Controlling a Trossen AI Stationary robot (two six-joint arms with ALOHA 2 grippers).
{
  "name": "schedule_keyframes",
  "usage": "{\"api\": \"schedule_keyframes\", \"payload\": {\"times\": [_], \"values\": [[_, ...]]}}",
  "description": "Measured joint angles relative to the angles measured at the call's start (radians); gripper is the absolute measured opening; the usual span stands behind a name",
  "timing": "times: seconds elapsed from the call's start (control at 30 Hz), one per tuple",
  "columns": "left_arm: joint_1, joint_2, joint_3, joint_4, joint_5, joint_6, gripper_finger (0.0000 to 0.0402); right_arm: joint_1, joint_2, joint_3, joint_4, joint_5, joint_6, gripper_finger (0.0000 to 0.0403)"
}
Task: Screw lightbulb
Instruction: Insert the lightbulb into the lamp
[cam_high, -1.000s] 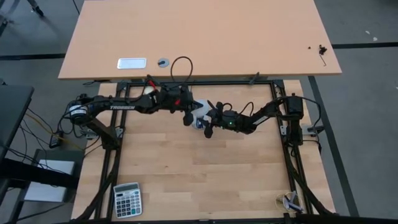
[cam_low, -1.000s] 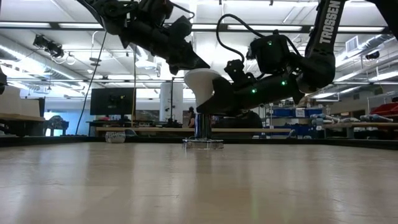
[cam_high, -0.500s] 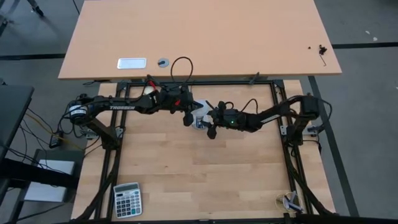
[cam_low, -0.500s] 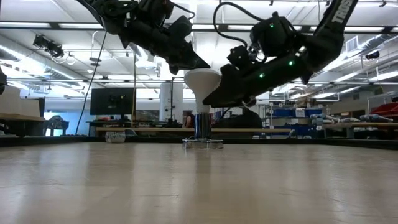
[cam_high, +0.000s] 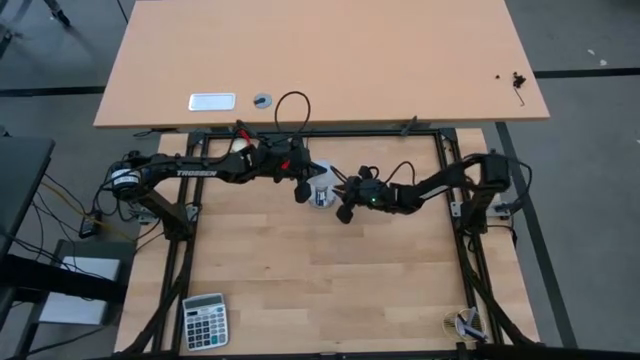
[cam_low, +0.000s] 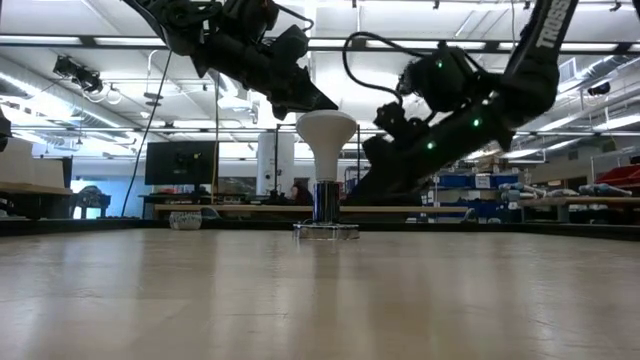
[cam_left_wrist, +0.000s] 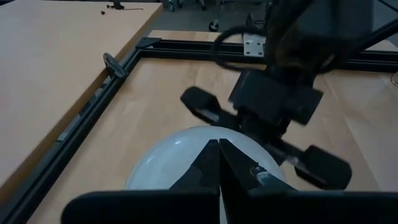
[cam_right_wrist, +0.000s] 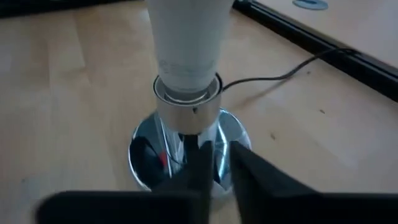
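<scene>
The bulb (cam_low: 327, 135) stands upright in the socket (cam_right_wrist: 189, 146) on the desk (cam_high: 300, 290). The right tool (cam_high: 343, 205), nearly closed and empty, sits just beside its neck; the left tool (cam_high: 301, 188), closed, hovers over the dome. Reopen, regrip the neck squarely, twist without tilting.

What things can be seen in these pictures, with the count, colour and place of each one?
lightbulb: one, white, upright in the socket
socket: one, shiny silver, on the near table, towards its far edge
cord: one, black, leading away from the socket
calculator: one, grey, near table's front left corner
flat rectangle: one, white, on the far table
small disc: one, grey, beside the rectangle
left gripper: one, dark, shut, over the lightbulb's dome
right gripper: one, dark, low beside the socket
</scene>
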Motion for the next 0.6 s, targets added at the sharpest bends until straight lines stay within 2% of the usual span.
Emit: {"api": "schedule_keyframes", "payload": {"times": [0.03,0.1,0.27,0.37,0.6], "values": [[0.000,0.000,0.000,0.000,0.000,0.000,0.0000,0.000,0.025,0.002,0.037,0.000,0.001,0.0028],[0.000,0.000,0.000,-0.001,0.000,-0.001,0.0000,0.000,0.071,0.015,0.072,-0.002,0.003,0.0010],[-0.006,0.000,0.000,-0.008,0.001,-0.003,0.0000,-0.001,0.146,0.063,0.079,-0.021,0.045,0.0026],[-0.014,0.000,0.000,-0.013,0.003,-0.003,0.0000,0.002,0.168,0.084,0.080,-0.025,0.046,0.0019],[-0.020,0.000,-0.001,-0.013,0.002,-0.008,0.0000,0.007,0.140,0.074,0.079,-0.035,0.035,0.0009]]}}
